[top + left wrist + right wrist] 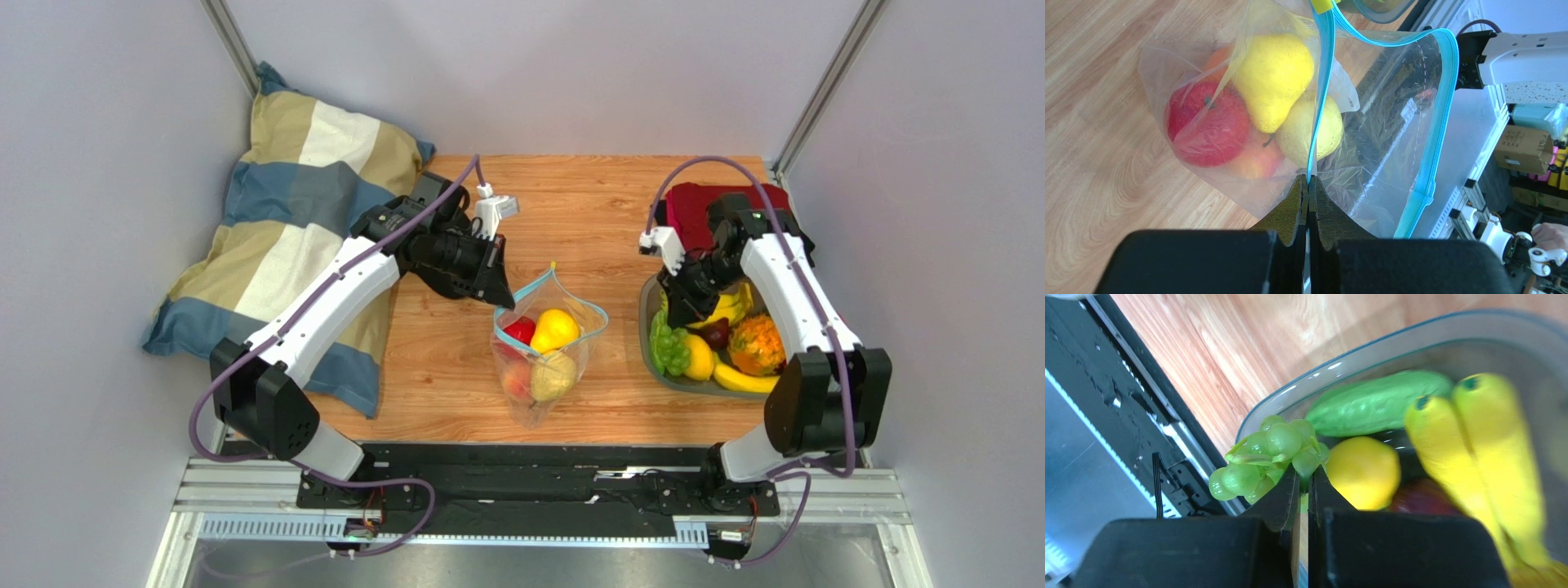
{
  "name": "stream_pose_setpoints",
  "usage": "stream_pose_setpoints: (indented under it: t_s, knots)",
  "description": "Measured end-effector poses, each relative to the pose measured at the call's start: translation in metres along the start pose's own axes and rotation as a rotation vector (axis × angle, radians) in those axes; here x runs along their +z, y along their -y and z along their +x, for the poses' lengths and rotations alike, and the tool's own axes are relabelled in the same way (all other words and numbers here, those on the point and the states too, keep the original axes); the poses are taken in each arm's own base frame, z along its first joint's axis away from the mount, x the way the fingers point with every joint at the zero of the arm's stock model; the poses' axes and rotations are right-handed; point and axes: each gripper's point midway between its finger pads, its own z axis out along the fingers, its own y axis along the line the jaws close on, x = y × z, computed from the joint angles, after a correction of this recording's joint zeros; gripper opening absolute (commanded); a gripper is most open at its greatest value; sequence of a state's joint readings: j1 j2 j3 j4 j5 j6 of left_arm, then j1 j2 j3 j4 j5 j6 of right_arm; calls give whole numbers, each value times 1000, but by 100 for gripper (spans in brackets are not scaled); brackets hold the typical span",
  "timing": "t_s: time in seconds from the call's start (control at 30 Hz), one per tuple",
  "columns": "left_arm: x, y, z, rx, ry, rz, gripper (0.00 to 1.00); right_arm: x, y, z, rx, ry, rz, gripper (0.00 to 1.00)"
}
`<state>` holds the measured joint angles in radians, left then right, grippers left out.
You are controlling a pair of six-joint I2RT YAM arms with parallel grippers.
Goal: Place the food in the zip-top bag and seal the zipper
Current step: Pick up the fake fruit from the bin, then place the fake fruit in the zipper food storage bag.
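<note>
The zip-top bag (pixel 1389 135) stands near the middle of the wooden bench (pixel 589 208), between the two arms, and its mouth is wide open. The left pincer (pixel 1308 184) is closed tight on the upper edge of the bag, exactly on the zipper (pixel 1447 92), the light-blue strip that goes around the mouth; the fingers (pixel 1290 205) press the strip from both sides. Inside the bag lie a red fruit (pixel 1207 125), a yellow pear (pixel 1275 76) on top of it, a paler yellow fruit (pixel 1315 131) beside the pear, and a pinkish fruit (pixel 1257 162) under them. A little orange colour shows behind the red fruit, but I cannot tell what it is. To the right of the bag, not touching it, is the grey tray (pixel 1290 395). The right pincer (pixel 1304 474) is raised above this tray and is closed on the green grapes (pixel 1263 459): one grape sits at the fingertips and green shows in the narrow gap between them. In the tray are a cucumber (pixel 1379 404), a round yellow fruit (pixel 1364 471) and bananas (pixel 1475 447). A striped pillow (pixel 294 233) lies on the left side of the bench, under the left arm.
</note>
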<state>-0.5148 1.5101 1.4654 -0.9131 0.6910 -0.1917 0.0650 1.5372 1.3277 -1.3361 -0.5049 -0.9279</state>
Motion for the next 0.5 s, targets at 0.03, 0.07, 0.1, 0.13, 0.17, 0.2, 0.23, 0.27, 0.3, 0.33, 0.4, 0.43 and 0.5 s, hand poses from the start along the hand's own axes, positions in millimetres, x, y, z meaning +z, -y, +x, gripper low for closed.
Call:
stream_pose_setpoints:
  t_s: [0.03,0.07,0.1,0.13,0.17,0.2,0.23,0.27,0.3,0.33,0.4,0.43,0.5]
  knots:
    - [0,0,0,0,0,0,0,-8,-1,-7,-15,28,21,0]
    - [0,0,0,1,1,0,0,-17,-2,-13,-31,56,43,0]
    - [0,0,0,2,2,0,0,-23,-3,-18,-42,77,59,0]
    - [0,0,0,2,2,0,0,-33,-5,-26,-57,107,81,0]
    - [0,0,0,3,3,0,0,-40,-6,-31,-67,129,96,0]
    - [0,0,0,4,5,1,0,-47,-8,-37,-74,152,110,0]
    - [0,0,-1,5,7,1,0,-55,-10,-44,-85,180,125,0]
    - [0,0,-1,7,9,2,0,-66,-12,-54,-98,218,143,0]
    - [0,0,-2,7,10,2,0,-77,-15,-64,-111,254,156,0]
    - [0,0,-2,8,11,2,0,-86,-18,-73,-120,287,167,0]
    - [0,0,-2,8,12,2,0,-113,-28,-97,-151,380,194,0]
    - [0,0,-3,8,13,2,0,-123,-33,-105,-159,413,201,0]
    - [1,0,-3,8,14,2,0,-147,-49,-128,-190,493,209,0]
